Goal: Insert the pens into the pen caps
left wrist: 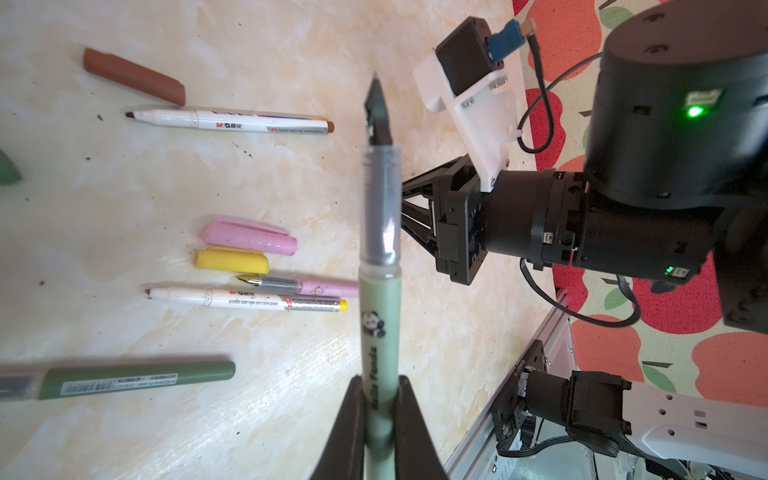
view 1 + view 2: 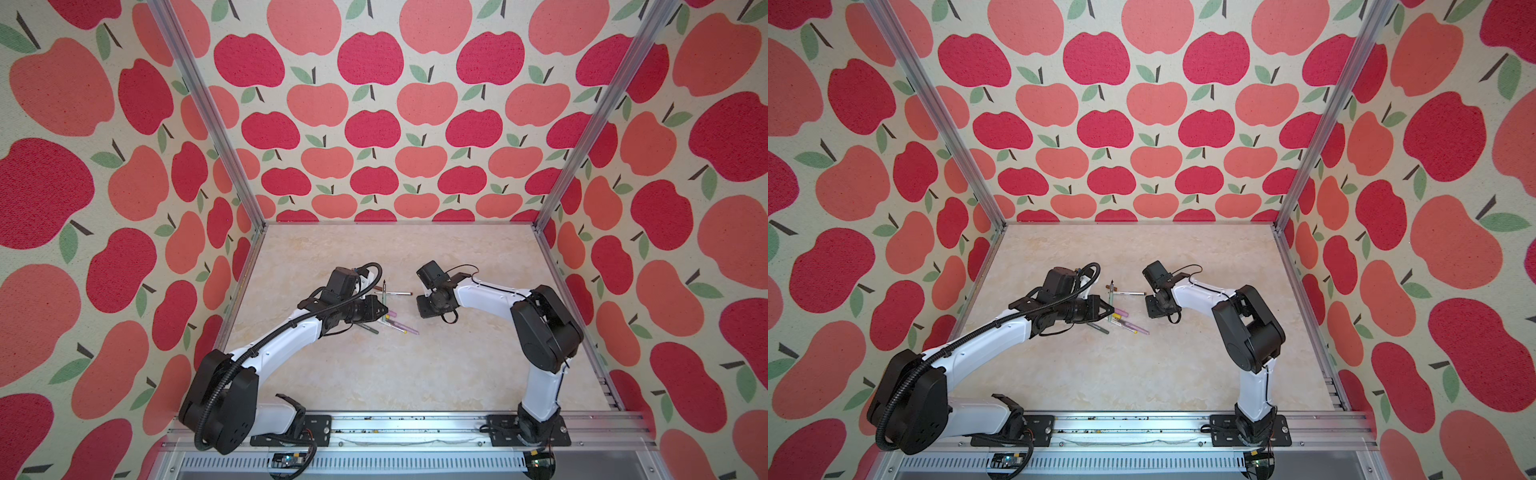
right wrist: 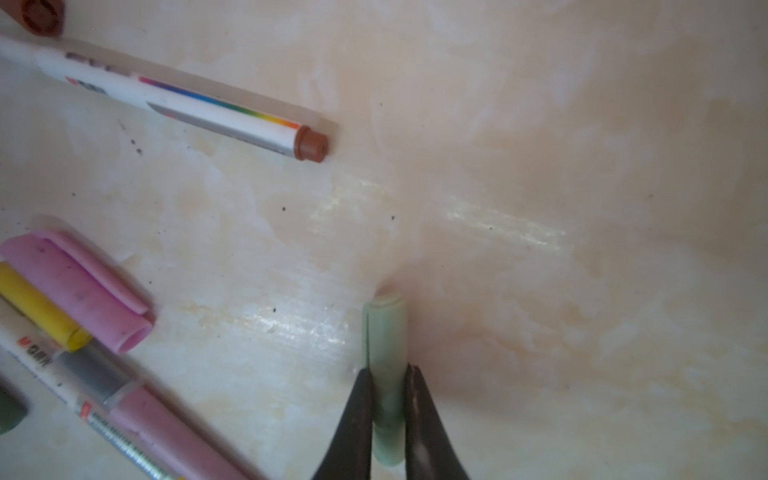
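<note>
- Sage green pen (image 1: 379,332): "Hello Panda" beside a panda face
- White-and-brown pen (image 1: 232,121), near the sage green pen's nib: red "M&G"
- White-and-yellow pen (image 1: 249,300), near its barrel: red "M&G"

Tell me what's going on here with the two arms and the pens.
The left jaws grip a sage green pen, nib bare. The right jaws grip the matching sage green cap, apart from the pen, not yet pushed on. The dark green pen, pink pen and two white pens lie uncapped on the table, the brown cap, pink cap and yellow cap loose among them.
</note>
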`<state>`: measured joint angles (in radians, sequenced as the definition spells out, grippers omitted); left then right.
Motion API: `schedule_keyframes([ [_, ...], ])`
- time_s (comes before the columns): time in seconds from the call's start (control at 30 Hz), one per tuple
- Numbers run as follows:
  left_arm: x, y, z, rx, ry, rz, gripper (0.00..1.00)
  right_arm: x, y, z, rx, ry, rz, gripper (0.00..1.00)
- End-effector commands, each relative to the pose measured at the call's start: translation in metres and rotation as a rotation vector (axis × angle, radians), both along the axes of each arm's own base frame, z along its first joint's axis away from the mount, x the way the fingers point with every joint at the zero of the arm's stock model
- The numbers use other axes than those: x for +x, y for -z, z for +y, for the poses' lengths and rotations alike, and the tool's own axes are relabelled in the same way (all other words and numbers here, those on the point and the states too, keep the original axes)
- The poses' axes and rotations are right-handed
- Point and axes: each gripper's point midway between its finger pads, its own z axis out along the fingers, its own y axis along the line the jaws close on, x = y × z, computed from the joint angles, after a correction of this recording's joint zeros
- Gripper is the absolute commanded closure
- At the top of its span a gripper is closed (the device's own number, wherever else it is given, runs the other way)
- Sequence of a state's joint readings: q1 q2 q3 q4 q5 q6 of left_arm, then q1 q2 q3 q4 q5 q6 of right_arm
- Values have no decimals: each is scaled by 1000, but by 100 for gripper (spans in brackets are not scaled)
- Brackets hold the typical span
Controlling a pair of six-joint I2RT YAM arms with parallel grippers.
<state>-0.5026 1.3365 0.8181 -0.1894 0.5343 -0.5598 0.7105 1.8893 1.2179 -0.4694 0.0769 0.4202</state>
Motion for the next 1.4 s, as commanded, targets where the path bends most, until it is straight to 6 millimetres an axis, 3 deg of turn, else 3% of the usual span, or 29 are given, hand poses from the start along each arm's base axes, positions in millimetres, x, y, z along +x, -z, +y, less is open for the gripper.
schedule_keyframes([
  [0.0,5,-8,-6,-7,15,-22,100,-3,0,-3,10,-1,11,89],
  [0.33,7,-9,-14,-12,44,-16,100,6,-25,-7,62,22,-37,89],
  [0.67,1,-3,-33,-34,98,-11,100,24,-83,-10,242,110,-115,88],
  [1.03,-6,-2,-79,-127,162,-68,100,42,-157,-2,501,219,-235,88],
  [1.37,-9,-8,-97,-157,201,-92,100,45,-187,4,602,239,-259,88],
])
